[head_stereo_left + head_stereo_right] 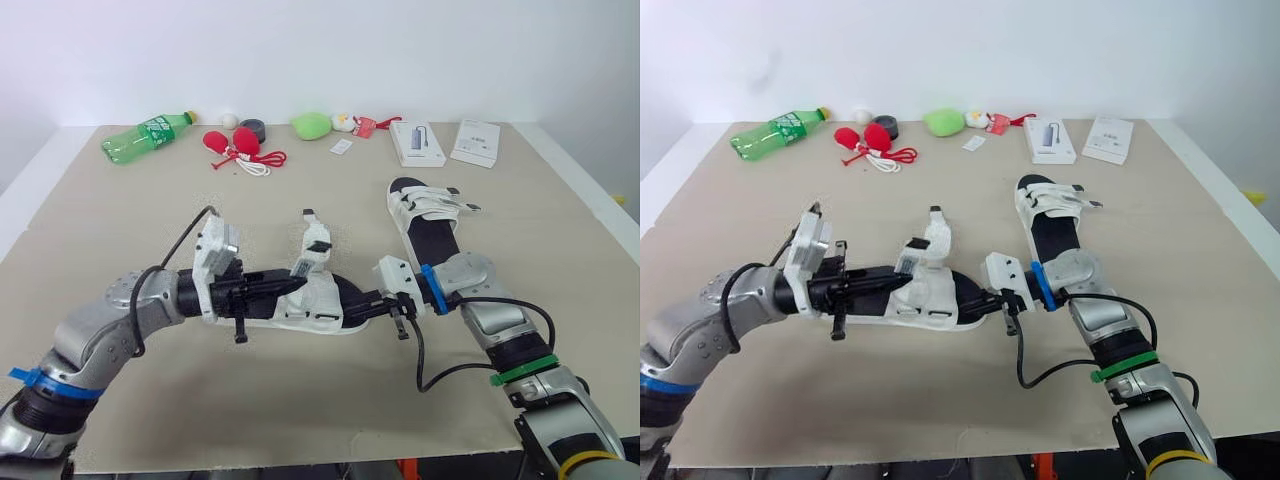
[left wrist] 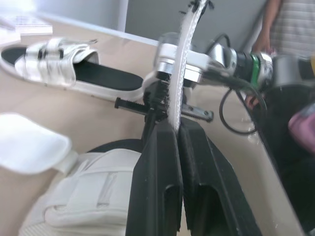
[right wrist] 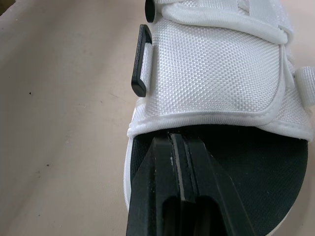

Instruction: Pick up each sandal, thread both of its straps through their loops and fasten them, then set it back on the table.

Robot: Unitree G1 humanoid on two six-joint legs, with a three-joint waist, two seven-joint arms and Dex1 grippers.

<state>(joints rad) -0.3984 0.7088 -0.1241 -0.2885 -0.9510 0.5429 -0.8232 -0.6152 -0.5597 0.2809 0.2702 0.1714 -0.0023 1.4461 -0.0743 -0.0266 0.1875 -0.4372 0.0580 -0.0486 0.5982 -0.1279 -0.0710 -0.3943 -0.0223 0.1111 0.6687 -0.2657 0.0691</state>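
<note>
There's the sandal (image 1: 322,300), dead centre of the frame, a gripper at each end; whether it rests on the table (image 1: 300,400) I can't tell. The left gripper (image 2: 176,129) is clamped tight on a loose strap (image 2: 183,64) that stands up out of its fingers. The right gripper (image 3: 174,140) has its fingers pressed together, tips on the black footbed (image 3: 256,162) just below the white band (image 3: 211,69). The second sandal (image 1: 425,215) lies right of centre. Along the top edge are a green bottle (image 1: 145,137) and a white box (image 1: 417,143), with a white wall behind.
</note>
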